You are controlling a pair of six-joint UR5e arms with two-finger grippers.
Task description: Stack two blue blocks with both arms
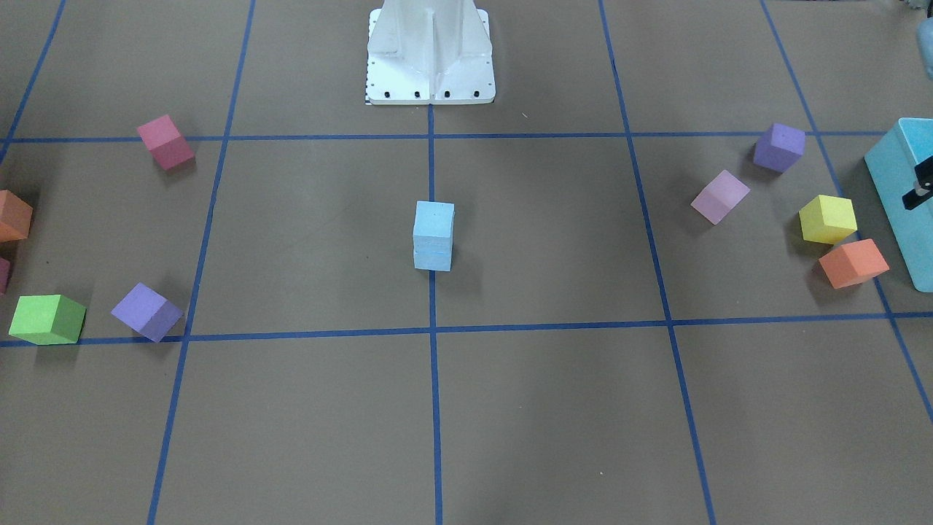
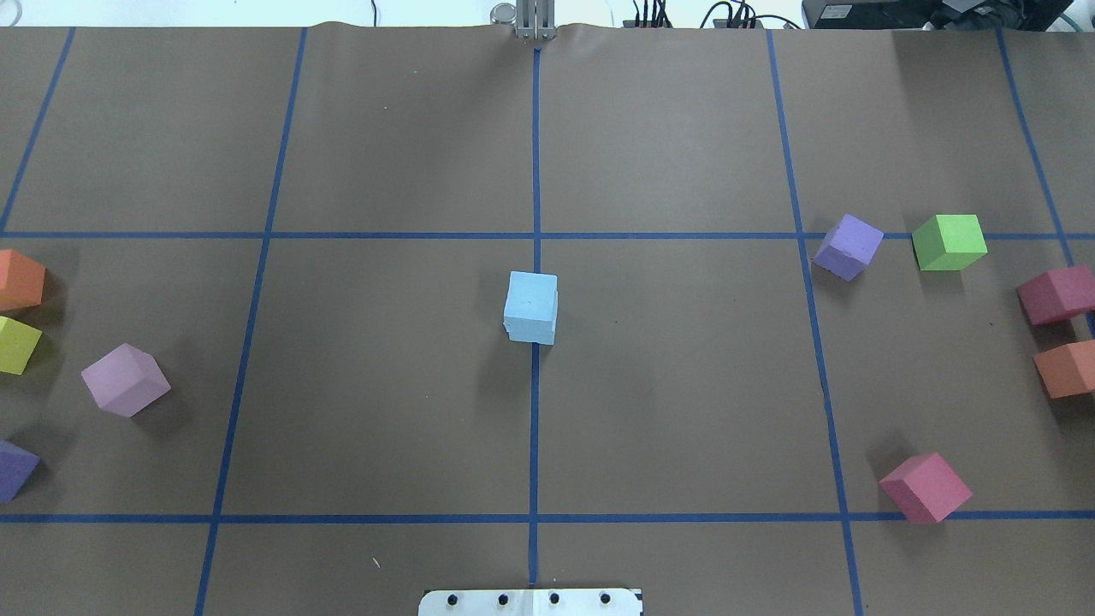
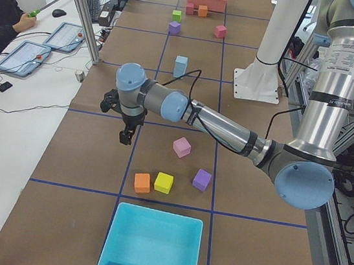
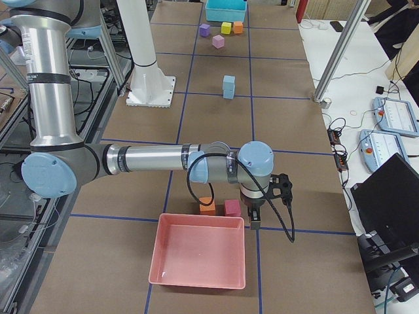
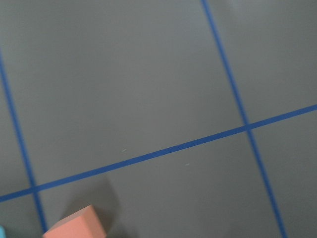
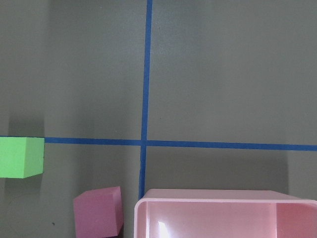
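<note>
The two blue blocks stand stacked, one on the other, on the centre tape line: upper block (image 1: 434,216), lower block (image 1: 433,257). The stack also shows in the overhead view (image 2: 531,305) and both side views (image 3: 180,66) (image 4: 228,86). No gripper touches it. My left gripper (image 3: 125,137) hangs above the table's left end, near the operators' edge, far from the stack. My right gripper (image 4: 254,224) hangs at the right end beside the pink bin (image 4: 200,258). Both show clearly only in side views, and they are open.
A turquoise bin (image 3: 149,246) sits at the left end with orange (image 3: 142,182), yellow (image 3: 163,182), purple and pink cubes near it. Green (image 2: 948,242), purple, red and orange cubes lie at the right end. The white pedestal (image 1: 430,58) stands behind the stack.
</note>
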